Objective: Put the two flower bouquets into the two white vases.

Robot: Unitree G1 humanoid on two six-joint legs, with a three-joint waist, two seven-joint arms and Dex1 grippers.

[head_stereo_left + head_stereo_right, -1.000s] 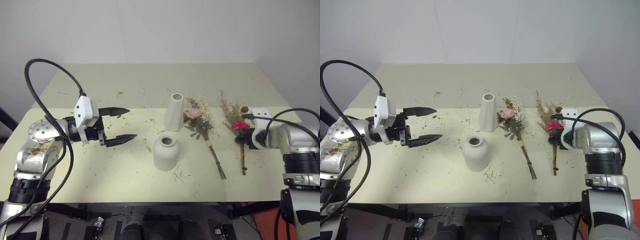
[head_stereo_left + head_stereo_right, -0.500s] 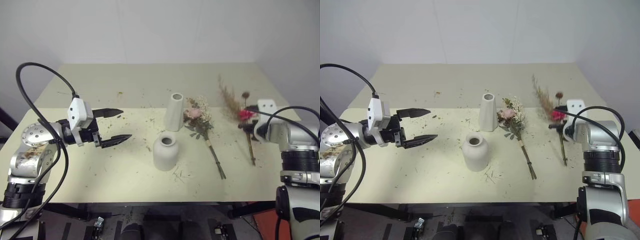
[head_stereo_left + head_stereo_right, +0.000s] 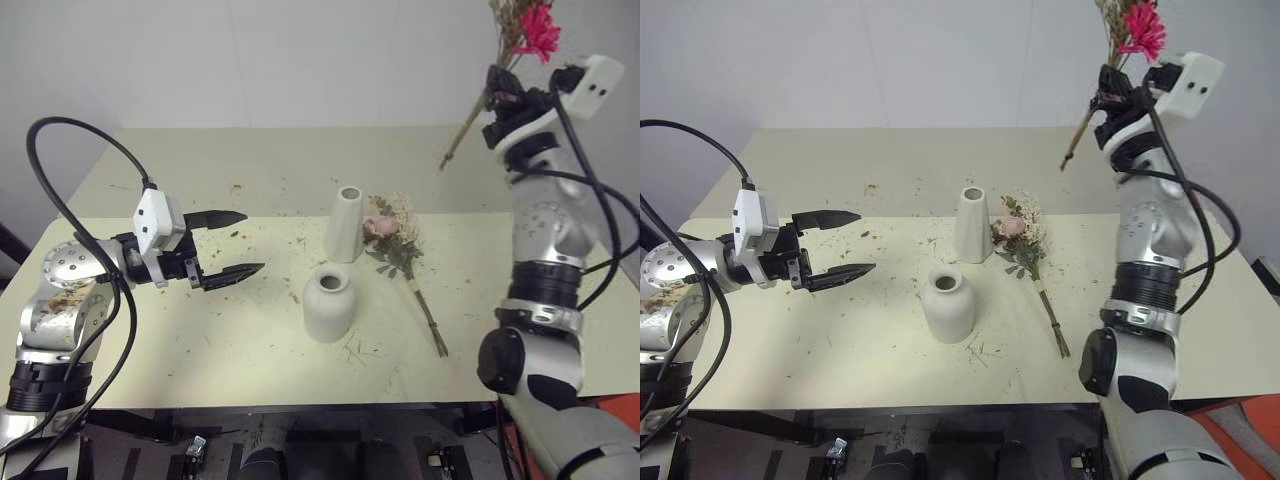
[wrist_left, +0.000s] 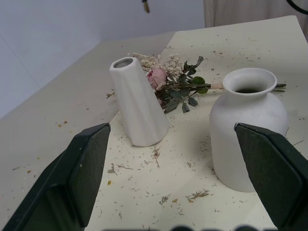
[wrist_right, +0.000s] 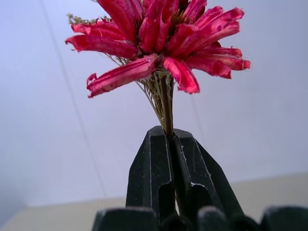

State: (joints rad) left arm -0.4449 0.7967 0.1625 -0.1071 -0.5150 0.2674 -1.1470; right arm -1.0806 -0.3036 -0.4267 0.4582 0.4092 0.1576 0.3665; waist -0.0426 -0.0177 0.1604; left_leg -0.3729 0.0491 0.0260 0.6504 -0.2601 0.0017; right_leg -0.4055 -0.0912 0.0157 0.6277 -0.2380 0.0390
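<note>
The right tool [image 3: 503, 100] is up high, at about 1 o'clock over the table [image 3: 200, 330]. Its two black fingers are squeezed tight on the thin stems of the grass bouquet [image 3: 520, 30]. This bunch has a bright pink daisy [image 5: 159, 38] with long, flat petals on top, and some wispy dry beige grass behind it. The brown stem ends stick out below the fingers and hang in the air, slanting down toward 7 o'clock.

The left tool [image 3: 238, 243] is at 9 o'clock, above the table. Its two pointy black fingers are spread wide apart and have nothing in them. They point sideways toward the vases.

The table is flat and pale yellow, with lots of tiny dry crumbs and bits of stem scattered on it.

In the middle stands the tall vase [image 3: 346, 224]. It is smooth, matte white and shaped like a slim cone with an open top. Near it, toward 6 o'clock, stands the round vase [image 3: 328, 306]. It is shorter and fatter, with round shoulders and a narrow neck.

The rose bouquet [image 3: 396, 240] lies flat on the table at 3 o'clock from the tall vase, just beside it. It has a soft pale pink rose, small green leaves and long thin stems pointing toward 5 o'clock.
</note>
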